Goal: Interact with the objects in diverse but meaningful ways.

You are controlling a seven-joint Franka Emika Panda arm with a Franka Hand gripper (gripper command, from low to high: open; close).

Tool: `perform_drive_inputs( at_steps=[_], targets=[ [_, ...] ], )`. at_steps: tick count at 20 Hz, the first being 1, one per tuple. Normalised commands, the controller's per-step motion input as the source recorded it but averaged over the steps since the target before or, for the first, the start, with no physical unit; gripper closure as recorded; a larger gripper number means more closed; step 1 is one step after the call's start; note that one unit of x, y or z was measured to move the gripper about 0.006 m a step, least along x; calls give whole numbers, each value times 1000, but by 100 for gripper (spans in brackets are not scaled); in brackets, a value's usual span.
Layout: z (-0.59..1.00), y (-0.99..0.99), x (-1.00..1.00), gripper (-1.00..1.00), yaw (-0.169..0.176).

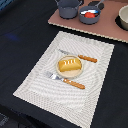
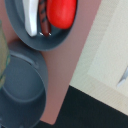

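A golden-yellow bread loaf (image 1: 69, 64) lies on the round beige plate (image 1: 75, 73) in the middle of the placemat. At the back, the blue-grey two-handled pot (image 1: 68, 7) stands beside the blue-grey frying pan (image 1: 90, 19), which holds the red tomato (image 1: 88, 15) and a small white-blue piece (image 1: 92, 11). The wrist view looks down on the pan (image 2: 50, 42) with the tomato (image 2: 62, 12), the brown sausage (image 2: 44, 20) and the white-blue piece (image 2: 32, 17) in it, and the pot (image 2: 22, 92) next to it looks empty. A gripper finger shows at the left edge of the wrist view.
A wooden-handled knife (image 1: 80, 57) and fork (image 1: 65, 80) flank the plate on the striped placemat (image 1: 40, 75). Pot and pan stand on a pink mat (image 1: 107, 27), as does a pale bowl (image 1: 123, 19) at the exterior view's right. A metal utensil tip (image 2: 122, 79) shows on the placemat (image 2: 107, 55).
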Motion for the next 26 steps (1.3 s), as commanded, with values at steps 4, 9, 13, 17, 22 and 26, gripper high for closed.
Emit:
perform_drive_inputs(
  at_steps=[4,9,13,17,22,26],
  targets=[
    [40,-1000,-24,-100,0],
    [-67,-1000,21,-100,0],
    [-295,-1000,9,-100,0],
    [-384,-1000,0,-100,0],
    [-401,-1000,0,-100,0],
    [-504,-1000,0,-100,0]
  ],
)
